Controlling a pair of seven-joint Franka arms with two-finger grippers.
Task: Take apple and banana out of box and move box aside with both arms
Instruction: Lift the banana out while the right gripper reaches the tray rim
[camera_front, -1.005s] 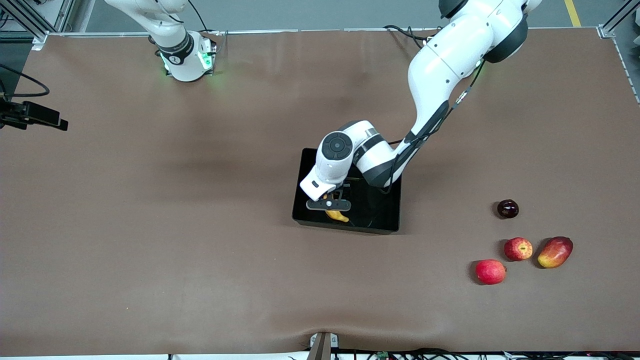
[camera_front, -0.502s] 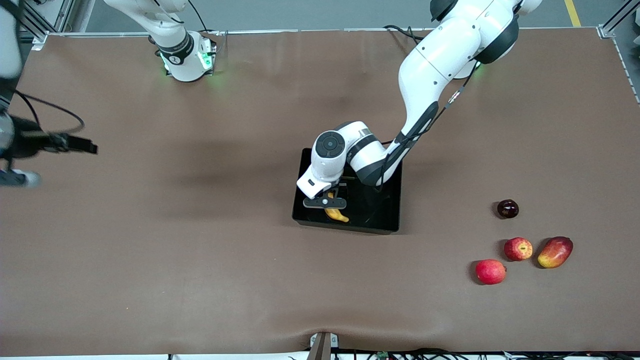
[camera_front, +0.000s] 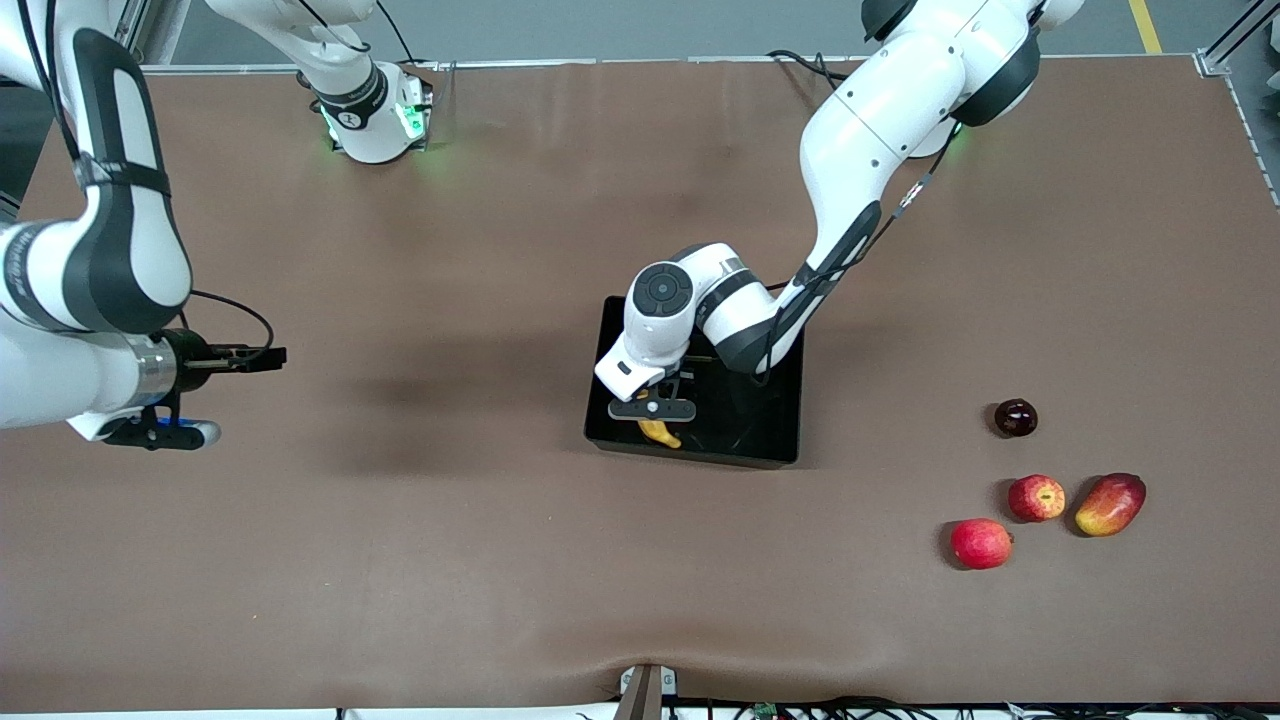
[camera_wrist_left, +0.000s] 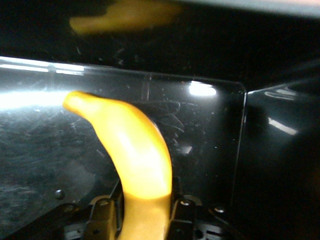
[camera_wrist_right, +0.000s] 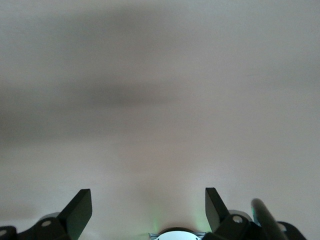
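Note:
The black box (camera_front: 770, 425) lies at the middle of the table. My left gripper (camera_front: 655, 412) is low inside it, shut on the yellow banana (camera_front: 660, 432), whose free end points at the box wall nearest the front camera. In the left wrist view the banana (camera_wrist_left: 135, 150) runs out from between the fingers (camera_wrist_left: 102, 217) over the glossy box floor (camera_wrist_left: 210, 145). The apple (camera_front: 1037, 497) with the yellowish patch sits on the table toward the left arm's end. My right gripper (camera_front: 262, 356) is open and empty over bare table at the right arm's end; its wrist view (camera_wrist_right: 147, 210) shows only the brown table.
Beside the apple lie an oval red-yellow mango (camera_front: 1110, 503) and a plain red round fruit (camera_front: 981, 543). A dark maroon fruit (camera_front: 1016, 417) sits a little farther from the front camera. The brown table top is flat at its front edge.
My right arm has swung in from the table's edge toward the middle. My left gripper has shifted a little inside the box and closed on the banana.

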